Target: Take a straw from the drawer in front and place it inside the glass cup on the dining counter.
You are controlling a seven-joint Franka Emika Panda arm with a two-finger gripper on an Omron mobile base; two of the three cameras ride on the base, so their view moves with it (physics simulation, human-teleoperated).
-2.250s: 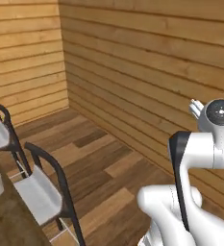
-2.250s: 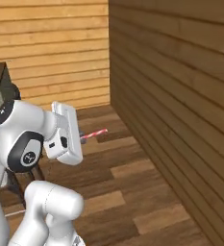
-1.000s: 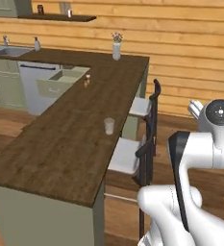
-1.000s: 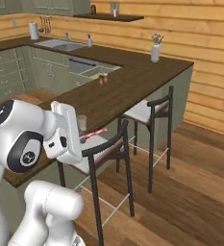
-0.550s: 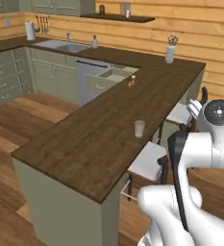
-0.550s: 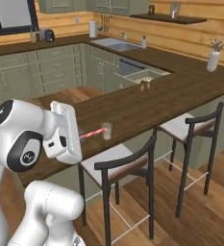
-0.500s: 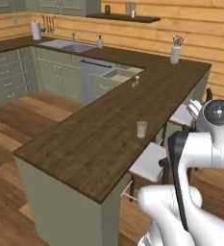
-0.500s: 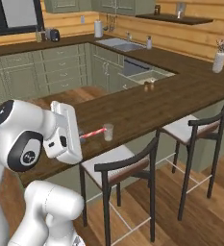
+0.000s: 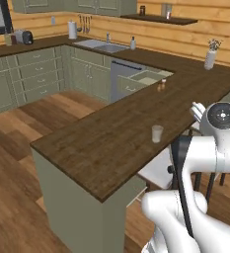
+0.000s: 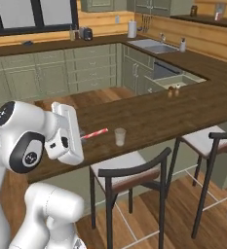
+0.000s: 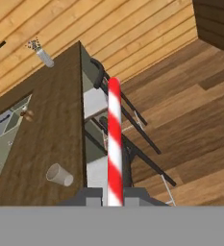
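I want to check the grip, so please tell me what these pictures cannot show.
- Claw tips on the straw: cut off at the hand view's bottom edge.
- Straw's held end: right base view, behind the white hand.
- Cup contents: too small, left base view.

Glass cup (image 10: 120, 136) on dining counter (image 10: 183, 109), stools (image 10: 134, 180) before it; straw (image 10: 94, 133) apparently just left of cup

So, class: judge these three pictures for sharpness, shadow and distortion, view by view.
Left base view: even, flat light, and the glass cup casts barely any shadow on the dining counter. Right base view: sharp, no glare on the straw. Hand view: rolled sideways, straw foreshortened, looming large.
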